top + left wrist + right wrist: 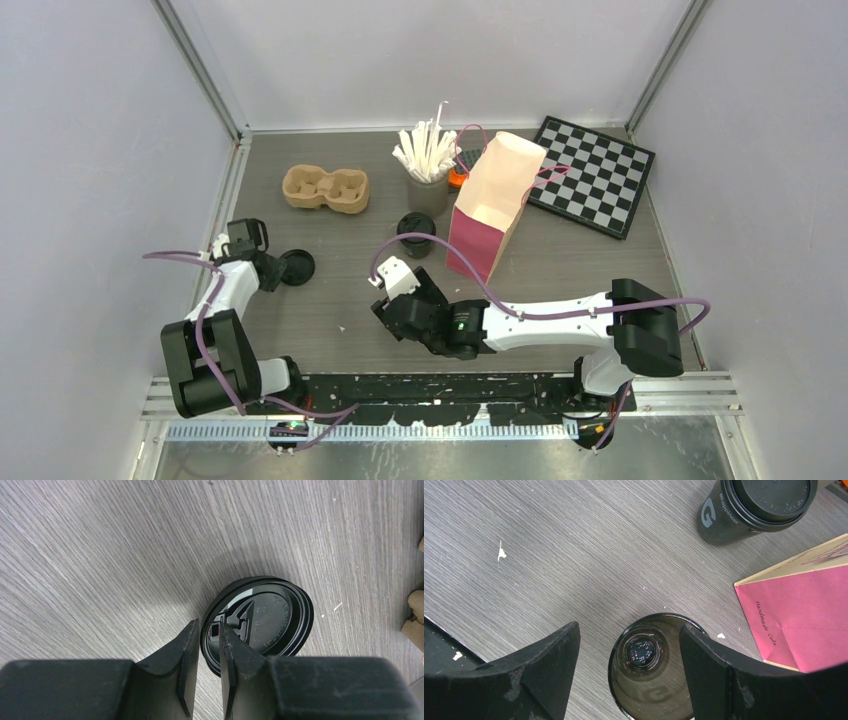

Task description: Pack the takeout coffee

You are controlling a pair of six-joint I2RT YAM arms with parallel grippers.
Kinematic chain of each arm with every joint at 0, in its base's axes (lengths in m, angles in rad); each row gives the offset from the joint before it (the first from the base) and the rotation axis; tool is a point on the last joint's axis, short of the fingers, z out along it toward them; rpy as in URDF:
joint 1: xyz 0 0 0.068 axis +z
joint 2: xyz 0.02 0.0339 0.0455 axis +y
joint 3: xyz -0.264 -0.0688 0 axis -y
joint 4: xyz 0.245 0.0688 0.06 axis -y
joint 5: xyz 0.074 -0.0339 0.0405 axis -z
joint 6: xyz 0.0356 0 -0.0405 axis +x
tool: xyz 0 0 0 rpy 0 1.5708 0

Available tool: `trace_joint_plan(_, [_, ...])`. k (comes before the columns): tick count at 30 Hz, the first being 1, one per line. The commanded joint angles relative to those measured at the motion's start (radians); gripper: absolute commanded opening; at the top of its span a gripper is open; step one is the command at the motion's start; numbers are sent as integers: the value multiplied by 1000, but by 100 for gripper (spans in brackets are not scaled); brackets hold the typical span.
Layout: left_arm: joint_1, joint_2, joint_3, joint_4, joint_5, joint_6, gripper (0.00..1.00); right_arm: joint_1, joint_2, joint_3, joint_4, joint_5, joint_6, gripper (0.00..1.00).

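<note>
Right fingers (544, 675) are spread wide and released, straddling the open cup (644, 655), which stands on the table (330, 330) near centre. The right one looks to touch the rim; the left one is apart. This cup is cut off by the bottom edge in the right wrist view and hidden under the right wrist in the top view.

Left fingers (186, 665) are narrowed and straddle the rim of the loose lid (260, 620) at the near left of the table. One is outside the rim, one over the top; the spot is dark and hard to make out.

Lidded cup (416, 233) stands upright mid table, just left of the pink bag (495, 205), which is upright with its mouth open. Just beyond is a grey cup (428, 192) of white sticks (425, 150). An orange object (457, 177) is mostly hidden between grey cup and bag, so I can't identify it. Pulp tray (326, 188) is far left. Checkerboard (592, 175) is far right, its left edge partly covered by the bag's handle.

Count: 2 dark cups, 2 lids (one on, one loose), 1 bag, 1 tray with two wells, 1 grey cup, 1 checkerboard.
</note>
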Motion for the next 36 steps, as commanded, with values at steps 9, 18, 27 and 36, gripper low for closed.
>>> trace_joint_plan(9, [8,-4,15,16,-11,13,2,-4,-11,-3,34,47,13,76])
trace_joint_plan(18, [7,-109,49,-52,14,32,0,-10,-2,-7,41,50,9,76])
trace_joint_plan(27, [7,-284,116,-180,113,53,0,-11,-86,-76,120,60,-92,76])
trace_joint_plan(36, [-12,-468,101,-133,697,39,0,-9,-392,-187,197,-78,-188,77])
